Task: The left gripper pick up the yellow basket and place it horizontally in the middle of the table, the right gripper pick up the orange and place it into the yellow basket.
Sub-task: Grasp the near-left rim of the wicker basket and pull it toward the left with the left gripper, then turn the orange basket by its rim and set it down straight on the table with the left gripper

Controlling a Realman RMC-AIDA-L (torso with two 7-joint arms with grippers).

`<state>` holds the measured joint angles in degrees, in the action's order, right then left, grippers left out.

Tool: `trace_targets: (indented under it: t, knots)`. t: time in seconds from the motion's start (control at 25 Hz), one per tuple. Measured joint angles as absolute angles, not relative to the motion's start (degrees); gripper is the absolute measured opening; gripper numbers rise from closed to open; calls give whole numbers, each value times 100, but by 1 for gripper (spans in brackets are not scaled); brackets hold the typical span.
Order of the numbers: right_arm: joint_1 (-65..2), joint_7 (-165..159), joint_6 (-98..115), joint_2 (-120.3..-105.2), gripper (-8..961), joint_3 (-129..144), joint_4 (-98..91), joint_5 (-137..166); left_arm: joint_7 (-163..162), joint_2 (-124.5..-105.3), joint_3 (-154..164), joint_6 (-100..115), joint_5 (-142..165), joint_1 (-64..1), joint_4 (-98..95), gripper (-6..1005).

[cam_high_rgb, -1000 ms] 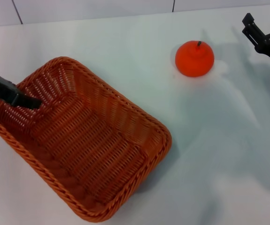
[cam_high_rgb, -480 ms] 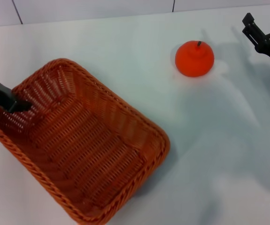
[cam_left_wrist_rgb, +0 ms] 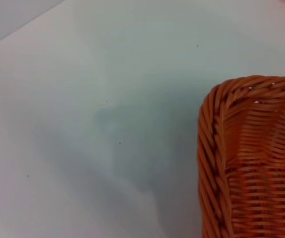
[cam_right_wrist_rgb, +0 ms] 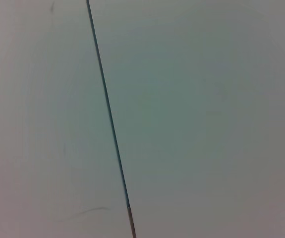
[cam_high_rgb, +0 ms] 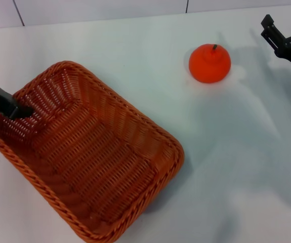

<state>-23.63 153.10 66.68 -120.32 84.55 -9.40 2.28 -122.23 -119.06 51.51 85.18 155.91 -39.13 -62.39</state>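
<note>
The basket (cam_high_rgb: 89,157), an orange-brown wicker rectangle, lies at an angle on the left half of the white table (cam_high_rgb: 226,152) and is empty. My left gripper (cam_high_rgb: 21,109) comes in from the left edge. One slim dark finger is inside the basket's left corner against the wall, and the other is hidden behind the rim. One basket corner also shows in the left wrist view (cam_left_wrist_rgb: 251,158). The orange (cam_high_rgb: 209,63) sits on the table right of centre toward the back, stem up. My right gripper (cam_high_rgb: 284,21) hangs open and empty at the far right corner, apart from the orange.
The table's far edge meets a pale wall with dark seams (cam_high_rgb: 187,6). The right wrist view shows only a pale surface with one dark seam (cam_right_wrist_rgb: 107,114). Bare tabletop lies between the basket and the orange (cam_high_rgb: 150,76).
The left gripper has pulled back to the left, and the basket's left end has shifted left with it, then settled. The orange and the right gripper have not moved.
</note>
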Motion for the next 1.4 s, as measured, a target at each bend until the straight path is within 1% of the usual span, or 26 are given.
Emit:
trace_targets:
  t: [0.44, 0.56, 0.64, 0.84, 1.08, 1.4]
  knots:
    - [-2384, 15310, 6657, -12032, 939, 8455, -941, 228, -12591, -11858, 5104, 8652, 15606, -3977, -6401, 169]
    - [-2391, 15310, 6649, -12032, 939, 8455, -934, 228, -12808, -11812, 5028, 8780, 15606, -4082, -6321, 168]
    - [-2402, 15311, 6645, -12032, 939, 8455, -913, 228, -13083, -11736, 4902, 8823, 15605, -4181, -6213, 168]
    - [-2426, 15310, 6643, -12032, 939, 8455, -890, 229, -13468, -11616, 4521, 8863, 15600, -4360, -5951, 151]
    - [-2437, 15310, 6643, -12032, 939, 8455, -887, 229, -13737, -11524, 4193, 8848, 15560, -4452, -5611, 146]
    - [-2482, 15310, 6587, -12032, 939, 8455, -887, 229, -13790, -11497, 3506, 8813, 15546, -4417, -5445, 142]
